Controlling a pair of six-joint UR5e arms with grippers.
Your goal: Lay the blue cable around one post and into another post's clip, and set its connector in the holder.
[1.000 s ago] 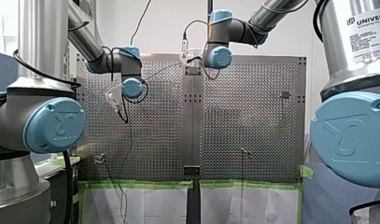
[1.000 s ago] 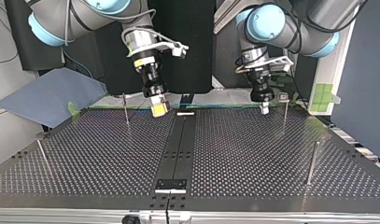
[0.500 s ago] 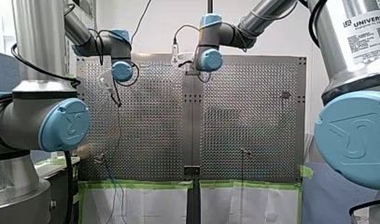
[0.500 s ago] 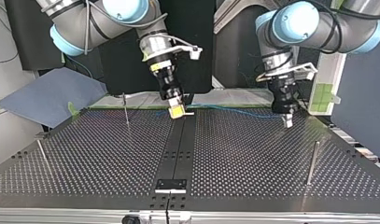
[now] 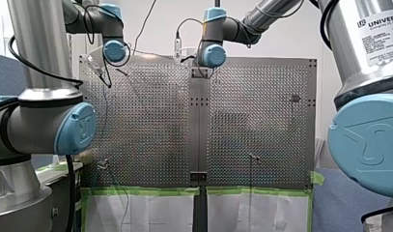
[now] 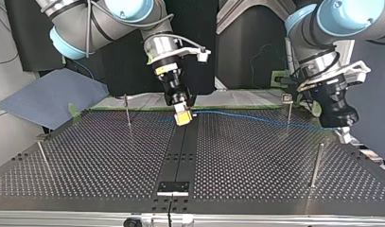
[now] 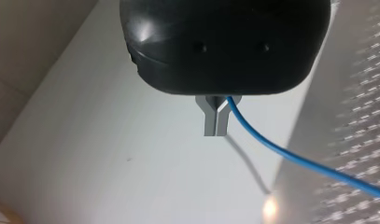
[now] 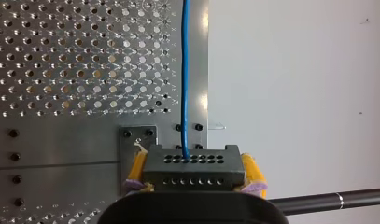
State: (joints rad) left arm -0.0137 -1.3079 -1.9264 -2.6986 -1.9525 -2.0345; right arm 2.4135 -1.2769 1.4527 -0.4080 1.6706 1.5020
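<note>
The black connector (image 8: pixel 193 161) sits between the yellow pads (image 8: pixel 137 169) of my right gripper (image 6: pixel 182 116), which is shut on it over the far end of the centre strip. The blue cable (image 6: pixel 256 119) runs from it across the top view's right half, past a clip-topped post (image 6: pixel 288 109), to my left gripper (image 6: pixel 344 135). That gripper's metal fingers (image 7: pixel 210 122) are shut on the cable (image 7: pixel 290 154), just off the board's edge. A small grey plate (image 8: pixel 131 137) lies on the board beside the connector.
Thin posts stand on the perforated board (image 6: pixel 256 161) in the top view: one (image 6: pixel 127 111) at far left, one (image 6: pixel 42 158) at near left, a thicker one (image 6: pixel 316 165) at near right. A black bracket (image 6: pixel 172 187) sits at the strip's near end. Green tape (image 5: pixel 146 191) edges the board.
My left gripper has swung to the top view's right and nearer, off the board's edge, drawing the cable out straight. My right gripper has shifted right to the centre strip with the connector.
</note>
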